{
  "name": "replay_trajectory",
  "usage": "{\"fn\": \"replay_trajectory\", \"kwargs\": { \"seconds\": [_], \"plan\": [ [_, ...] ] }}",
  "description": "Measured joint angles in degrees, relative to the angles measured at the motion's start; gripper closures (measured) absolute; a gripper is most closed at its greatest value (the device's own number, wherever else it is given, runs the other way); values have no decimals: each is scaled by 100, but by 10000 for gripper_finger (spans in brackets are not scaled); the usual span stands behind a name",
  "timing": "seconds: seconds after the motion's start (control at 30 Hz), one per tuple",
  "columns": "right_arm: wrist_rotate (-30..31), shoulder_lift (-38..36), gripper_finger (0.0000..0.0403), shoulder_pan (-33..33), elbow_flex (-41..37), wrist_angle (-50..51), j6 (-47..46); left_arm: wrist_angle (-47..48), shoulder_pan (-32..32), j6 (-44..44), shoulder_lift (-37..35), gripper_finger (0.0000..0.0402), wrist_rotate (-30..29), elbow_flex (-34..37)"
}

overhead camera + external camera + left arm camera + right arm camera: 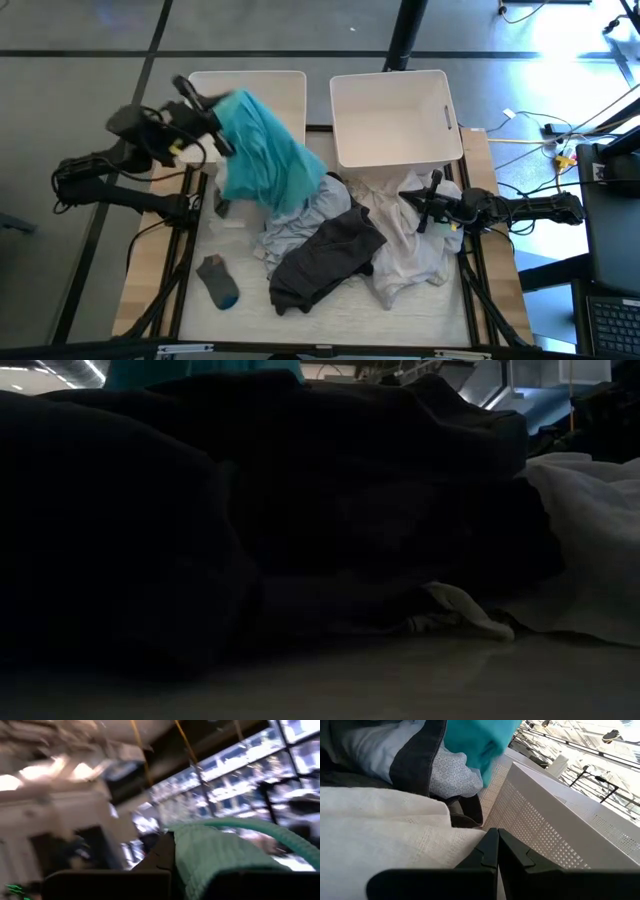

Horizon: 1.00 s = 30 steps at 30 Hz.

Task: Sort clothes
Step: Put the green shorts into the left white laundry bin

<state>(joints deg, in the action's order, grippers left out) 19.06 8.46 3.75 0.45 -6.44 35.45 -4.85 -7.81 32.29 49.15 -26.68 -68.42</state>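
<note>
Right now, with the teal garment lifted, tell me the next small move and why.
Probably carry the left gripper a little farther over the left bin, then open. It is shut on the teal garment, which hangs over the bin's edge, its lower end trailing toward the pile. The right gripper waits shut over the white cloth.

Robot lab: framed table (150,290), cables (530,135).
</note>
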Motion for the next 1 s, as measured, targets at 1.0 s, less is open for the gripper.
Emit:
{"fn": "replay_trajectory", "kwargs": {
  "seconds": [1.0],
  "plan": [
    [1, 1, 393, 0, 2, 7, -1, 308, -2766, 841, 1039, 391, 27, -309]
  ]
}}
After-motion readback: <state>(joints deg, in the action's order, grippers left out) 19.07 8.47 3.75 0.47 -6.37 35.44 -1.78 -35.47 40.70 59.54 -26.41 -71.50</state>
